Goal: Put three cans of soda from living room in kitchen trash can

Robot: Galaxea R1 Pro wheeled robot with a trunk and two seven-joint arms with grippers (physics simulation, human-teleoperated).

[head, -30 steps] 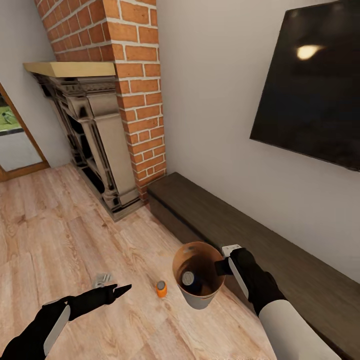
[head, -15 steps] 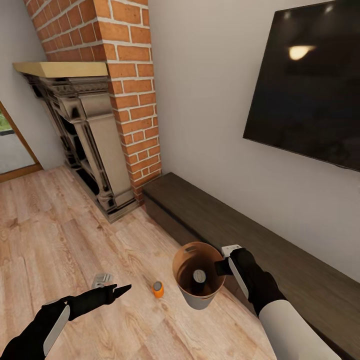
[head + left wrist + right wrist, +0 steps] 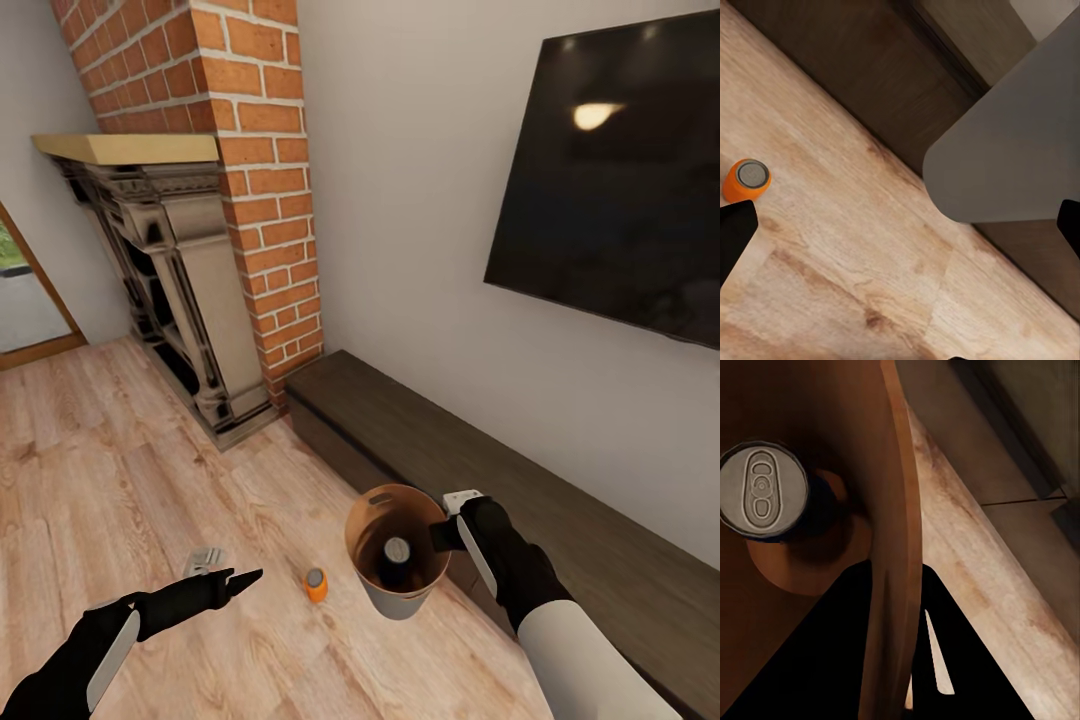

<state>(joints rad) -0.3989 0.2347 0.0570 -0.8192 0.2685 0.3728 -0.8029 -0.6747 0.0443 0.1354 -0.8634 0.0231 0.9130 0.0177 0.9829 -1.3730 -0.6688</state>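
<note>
The tash can, a pale grey bucket with an orange-brown inside, hangs just above the living room floor. My right gripper is shut on its rim, and the bucket wall runs between the two black fingers. A dark can of soda with a grey top stands inside it. An orange can of soda stands upright on the plank floor just left of the bucket. Left of that can, my left gripper hovers open and empty, one fingertip close to the can.
A long low dark-wood cabinet runs along the wall right behind the bucket, under a black screen. The red-brick fireplace stands at the back left. Brown plank floor lies open to the left.
The camera has shifted, so the fireplace and wall sit slightly differently in the picture. The dark can has slid towards the middle of the bucket. Both arms hold their poses.
</note>
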